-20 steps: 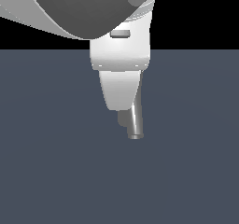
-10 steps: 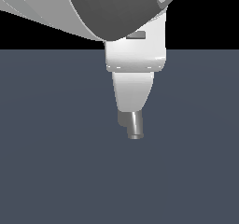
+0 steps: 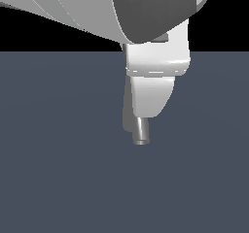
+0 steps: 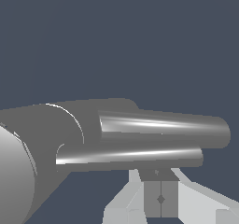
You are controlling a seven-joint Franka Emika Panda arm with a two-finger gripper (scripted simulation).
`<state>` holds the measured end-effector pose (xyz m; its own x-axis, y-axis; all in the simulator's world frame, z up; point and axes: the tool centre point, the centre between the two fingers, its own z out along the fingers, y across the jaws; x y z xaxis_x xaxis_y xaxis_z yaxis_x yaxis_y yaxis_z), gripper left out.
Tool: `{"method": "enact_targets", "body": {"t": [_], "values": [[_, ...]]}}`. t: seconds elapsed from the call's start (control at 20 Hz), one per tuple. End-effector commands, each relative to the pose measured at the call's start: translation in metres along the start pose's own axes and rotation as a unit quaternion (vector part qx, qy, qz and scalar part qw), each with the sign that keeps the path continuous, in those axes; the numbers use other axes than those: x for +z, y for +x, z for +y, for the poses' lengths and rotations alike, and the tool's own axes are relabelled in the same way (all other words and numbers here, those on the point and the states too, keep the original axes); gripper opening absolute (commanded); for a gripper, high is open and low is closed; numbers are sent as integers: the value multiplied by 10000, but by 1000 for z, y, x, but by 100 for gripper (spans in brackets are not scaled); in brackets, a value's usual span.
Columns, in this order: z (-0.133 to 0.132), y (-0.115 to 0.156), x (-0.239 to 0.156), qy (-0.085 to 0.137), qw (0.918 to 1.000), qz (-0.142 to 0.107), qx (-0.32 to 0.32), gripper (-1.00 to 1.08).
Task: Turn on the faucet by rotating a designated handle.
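In the wrist view the grey faucet (image 4: 51, 129) lies across the frame, with its round cap (image 4: 14, 181) at one end. Two tubes run from it side by side: the thicker spout (image 4: 168, 129) and the thinner handle (image 4: 130, 155). My gripper (image 4: 161, 181) is shut with its dark pads (image 4: 153, 197) pressed together and nothing between them. Its tip is right against the handle's side, near the handle's free end. In the exterior view my white gripper (image 3: 146, 108) and arm cover most of the faucet, and a short grey tube end (image 3: 141, 134) pokes out below.
A flat dark blue-grey floor (image 3: 58, 169) surrounds the faucet, with black background above it. The large white and grey arm link (image 3: 97, 8) fills the upper part of the exterior view.
The arm has swung toward the exterior view's right and looms larger. The grey tube's end shows as much as before, and more of the faucet now shows left of the gripper.
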<state>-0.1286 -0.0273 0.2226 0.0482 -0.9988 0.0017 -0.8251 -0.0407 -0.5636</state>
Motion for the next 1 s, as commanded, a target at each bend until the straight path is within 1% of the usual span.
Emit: {"method": "enact_targets", "body": {"t": [0.0,0.65,0.7,0.95], "values": [[3,15,0,-12,9999,64,113,-100],[8,41,0,-26,9999,75,132,-100],[2,25,0,6,10000,-14,-28,-100],[-8,44,0,-2,10000,9,11,-100]]}}
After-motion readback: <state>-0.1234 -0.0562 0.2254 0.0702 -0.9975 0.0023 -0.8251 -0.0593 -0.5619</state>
